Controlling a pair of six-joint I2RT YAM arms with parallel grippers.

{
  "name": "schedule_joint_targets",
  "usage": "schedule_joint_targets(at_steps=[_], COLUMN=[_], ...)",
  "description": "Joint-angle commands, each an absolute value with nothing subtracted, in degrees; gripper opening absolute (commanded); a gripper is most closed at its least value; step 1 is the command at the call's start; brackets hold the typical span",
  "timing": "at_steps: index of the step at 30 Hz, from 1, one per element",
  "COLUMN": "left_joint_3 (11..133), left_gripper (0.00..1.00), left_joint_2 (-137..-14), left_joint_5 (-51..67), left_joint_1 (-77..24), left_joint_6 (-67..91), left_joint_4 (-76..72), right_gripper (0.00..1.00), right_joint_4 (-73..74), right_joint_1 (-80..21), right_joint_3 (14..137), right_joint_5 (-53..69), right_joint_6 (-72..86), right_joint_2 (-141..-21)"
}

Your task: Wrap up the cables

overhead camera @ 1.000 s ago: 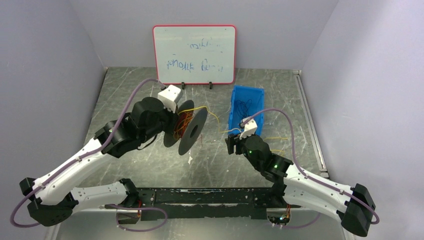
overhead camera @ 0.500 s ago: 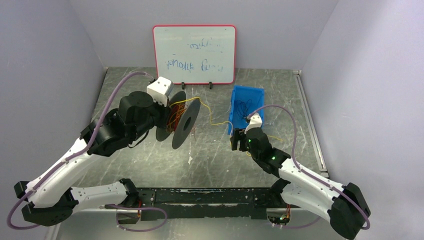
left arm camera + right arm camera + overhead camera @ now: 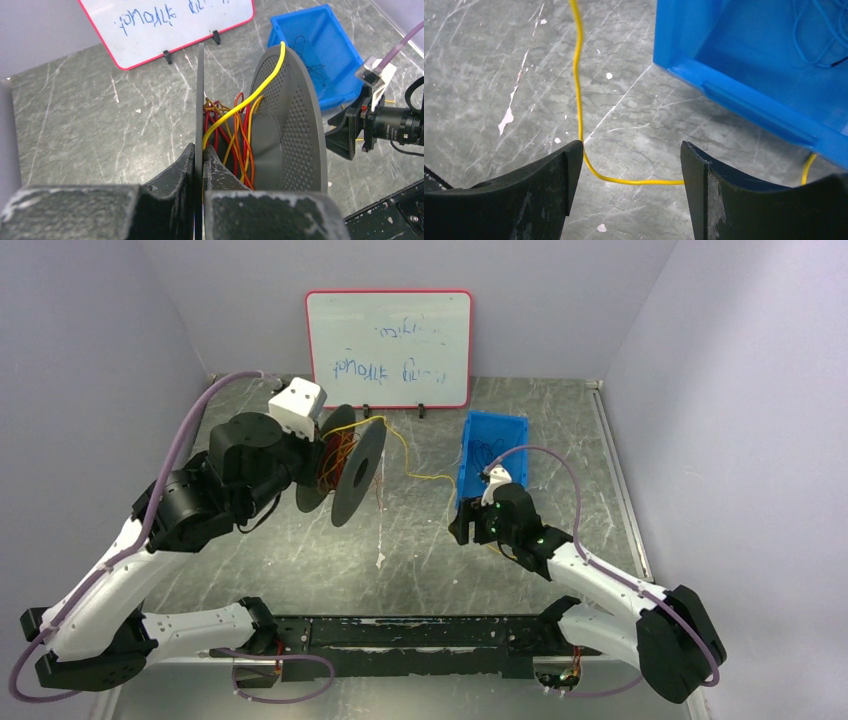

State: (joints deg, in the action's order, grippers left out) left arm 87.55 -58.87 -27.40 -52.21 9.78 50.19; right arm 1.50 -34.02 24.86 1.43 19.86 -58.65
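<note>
left gripper [image 3: 199, 167] pinches the rim of the spool [image 3: 292, 125] wound with cables [image 3: 240, 137], one yellow strand [image 3: 578, 75] trailing across the table [image 3: 489, 60] between the right gripper [image 3: 631, 150]'s wide-apart fingers beside a blue bin [image 3: 744, 107].

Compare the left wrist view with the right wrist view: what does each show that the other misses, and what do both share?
Left wrist only: the left gripper shut on a flange of the grey spool, red and orange wire wound on its core, and the whiteboard. Right wrist only: the yellow cable passing between the right gripper's open fingers. Both: that cable, the blue bin and the table.
</note>
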Motion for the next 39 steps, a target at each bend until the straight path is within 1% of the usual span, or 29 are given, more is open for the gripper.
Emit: schedule_joint_targets(at_steps=[1,5,16,20,24,32,39], left_joint_3=[92.1,93.7,96.9,97.4,98.0,97.7,97.8], left_gripper=[0.07,0.07,0.07,0.07,0.07,0.07,0.07], left_joint_2=[-58.1,-58.3,-58.7,-58.9,-59.0,-58.9,-59.3], left_joint_5=[-31.6,-33.2,-36.4,-36.9,-37.4,-38.2,-38.6], left_joint_1=[-51.9,-51.9,-51.9,-51.9,-51.9,-51.9,-51.9], left_joint_6=[8.8,8.1,8.4,8.4,8.2,8.2,7.9], left_joint_4=[48.7,49.2,50.6,50.6,50.8,50.6,50.2], right_gripper=[0.75,0.75,0.75,0.72,0.71,0.74,0.74], right_joint_4=[-1.9,-3.9,-8.8,-11.6,-13.6,-12.9,-11.0], right_joint_1=[-32.7,-32.5,-32.6,-32.7,-32.8,-32.8,-32.9], right_joint_3=[25.4,24.7,22.6,21.5,20.1,18.3,14.9], right_joint_5=[9.2,14.0,18.8,20.5,20.6,20.9,21.3], right_joint_6=[19.4,19.1,18.1,19.1,20.1,21.4,24.8], right_joint_2=[-60.2,-62.0,-66.2,-68.4,-68.7,-65.1,-58.3])
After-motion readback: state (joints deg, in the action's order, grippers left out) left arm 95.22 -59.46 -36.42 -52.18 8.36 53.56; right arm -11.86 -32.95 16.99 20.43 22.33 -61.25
